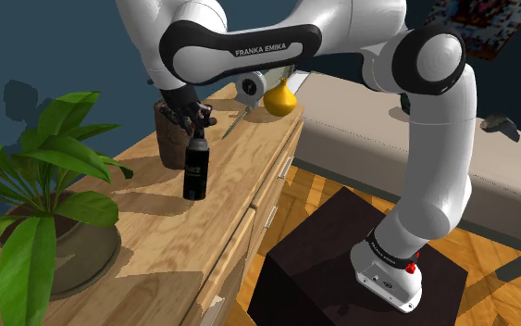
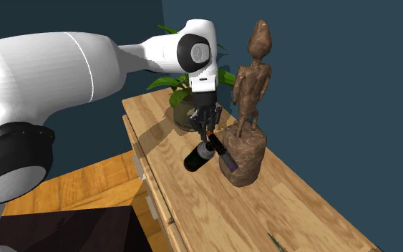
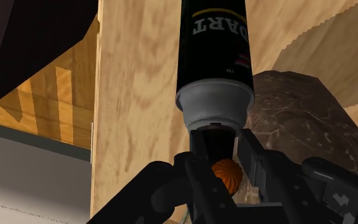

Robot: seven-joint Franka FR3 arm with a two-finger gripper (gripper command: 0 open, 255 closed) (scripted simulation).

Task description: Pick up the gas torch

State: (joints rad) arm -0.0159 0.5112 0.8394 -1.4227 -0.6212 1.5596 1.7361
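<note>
The gas torch (image 1: 196, 169) is a black canister with a grey collar and a dark head bearing an orange knob (image 3: 226, 175). My gripper (image 1: 194, 120) is shut on that head, with the canister (image 3: 214, 51) hanging below the fingers. In the second exterior view the torch (image 2: 197, 157) tilts strongly under the gripper (image 2: 208, 134), just in front of the statue's base. Its bottom is close to the wooden top (image 1: 156, 231); whether it touches cannot be told.
A brown figure statue on a rock-like base (image 2: 244, 154) stands right beside the torch. A potted plant (image 1: 36, 185) sits at the near end of the wooden dresser (image 2: 214, 215). A yellow gourd-shaped object (image 1: 280, 97) lies farther along, and a beige bed (image 1: 388, 139) runs alongside.
</note>
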